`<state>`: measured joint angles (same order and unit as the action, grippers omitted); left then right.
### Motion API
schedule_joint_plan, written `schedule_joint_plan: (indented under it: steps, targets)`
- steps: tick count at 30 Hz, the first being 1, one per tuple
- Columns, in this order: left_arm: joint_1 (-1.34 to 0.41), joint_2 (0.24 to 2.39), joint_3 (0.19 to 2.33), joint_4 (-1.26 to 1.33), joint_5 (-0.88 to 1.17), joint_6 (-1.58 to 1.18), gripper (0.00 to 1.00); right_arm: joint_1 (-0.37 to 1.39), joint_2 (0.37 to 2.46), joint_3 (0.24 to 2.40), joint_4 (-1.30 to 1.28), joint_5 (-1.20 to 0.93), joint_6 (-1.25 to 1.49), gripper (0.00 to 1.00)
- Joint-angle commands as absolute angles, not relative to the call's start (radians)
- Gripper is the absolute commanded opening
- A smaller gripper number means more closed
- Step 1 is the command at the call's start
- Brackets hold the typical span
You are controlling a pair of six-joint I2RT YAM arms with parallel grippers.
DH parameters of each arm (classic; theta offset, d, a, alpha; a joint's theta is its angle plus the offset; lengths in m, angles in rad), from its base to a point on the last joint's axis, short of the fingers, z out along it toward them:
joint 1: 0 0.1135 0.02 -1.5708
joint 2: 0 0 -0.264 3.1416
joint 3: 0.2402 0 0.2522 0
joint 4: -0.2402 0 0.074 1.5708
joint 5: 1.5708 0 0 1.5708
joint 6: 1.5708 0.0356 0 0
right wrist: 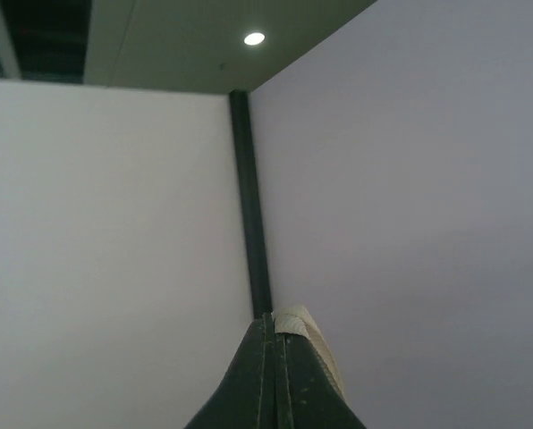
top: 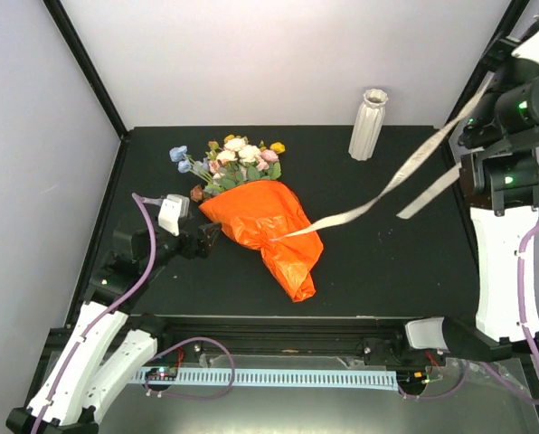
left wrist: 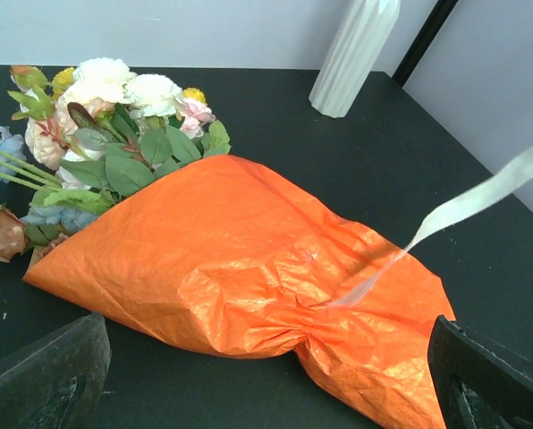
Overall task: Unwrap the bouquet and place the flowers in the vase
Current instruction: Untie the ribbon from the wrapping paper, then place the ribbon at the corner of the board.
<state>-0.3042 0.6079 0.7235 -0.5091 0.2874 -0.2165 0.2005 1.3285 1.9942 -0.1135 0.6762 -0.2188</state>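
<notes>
The bouquet (top: 260, 226) lies on the black table, wrapped in crumpled orange paper (left wrist: 249, 277) that is pinched at the neck. Its flowers (top: 238, 158) point to the far left, and pink, cream and yellow blooms (left wrist: 114, 98) stick out of the wrap. My left gripper (top: 206, 240) is open just left of the wrap, with its fingers (left wrist: 47, 380) wide apart well above the table. My right gripper (top: 497, 65) is raised high at the far right, shut on the cream ribbon (right wrist: 313, 344). The ribbon (top: 387, 185) stretches from the neck up to it. The white ribbed vase (top: 369, 124) stands upright at the back.
A loose tail of ribbon (top: 428, 194) hangs from the right gripper above the table's right side. Black frame posts (top: 84, 63) and pale walls close in the table. A cable tray (top: 278, 377) runs along the near edge between the arm bases.
</notes>
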Motion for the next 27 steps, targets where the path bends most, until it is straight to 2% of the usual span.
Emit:
schedule_joint_plan:
  steps: [1,12,17,20,27]
  targets:
    - [-0.313,0.590,0.718,-0.516,0.276,-0.199,0.99,0.099,1.406,2.111,-0.142,0.644,-0.202,0.01]
    - [-0.313,0.584,0.718,-0.515,0.274,-0.201,0.99,-0.066,1.581,2.303,-0.189,0.538,-0.100,0.01]
    - [-0.314,0.583,0.718,-0.515,0.272,-0.199,0.99,-0.105,1.637,2.308,-0.236,0.456,0.061,0.01]
    - [-0.313,0.584,0.718,-0.515,0.269,-0.199,0.99,-0.106,1.626,2.218,-0.257,0.405,0.150,0.01]
    - [-0.314,0.594,0.718,-0.519,0.267,-0.199,0.99,-0.105,1.477,1.794,-0.077,0.323,0.278,0.01]
